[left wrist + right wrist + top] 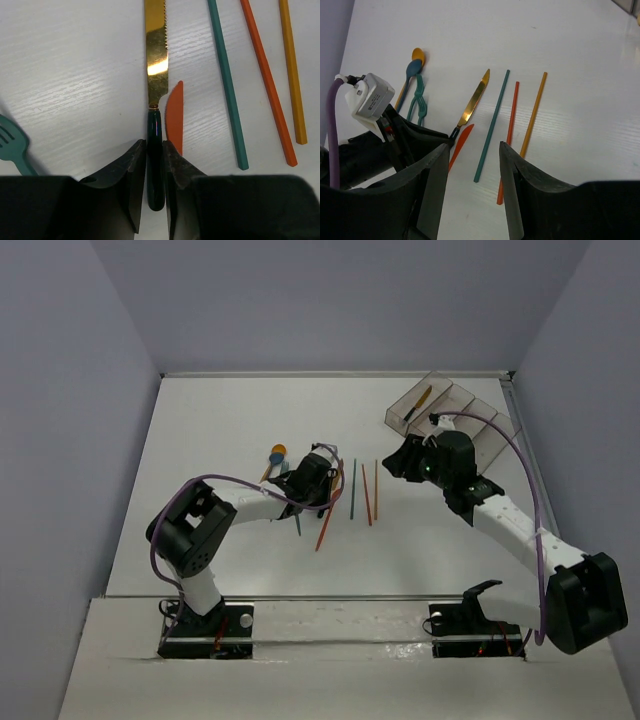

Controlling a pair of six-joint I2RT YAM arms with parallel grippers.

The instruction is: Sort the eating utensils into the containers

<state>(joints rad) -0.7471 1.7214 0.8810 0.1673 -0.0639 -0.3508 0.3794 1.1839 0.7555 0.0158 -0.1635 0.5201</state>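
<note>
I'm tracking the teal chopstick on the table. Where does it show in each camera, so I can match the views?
Top external: the teal chopstick lies mid-table, running near to far.
Left wrist: upper right, just right of the gold-bladed knife.
Right wrist: centre, slanting up to the right.
Shared landmark: the orange chopstick lies immediately to its right in all three views.

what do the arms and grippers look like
The left arm and right arm have white links, bulky black joints and black bases. A purple cable loops along each. The left gripper and right gripper each have two matte black wedge-shaped fingers.
</note>
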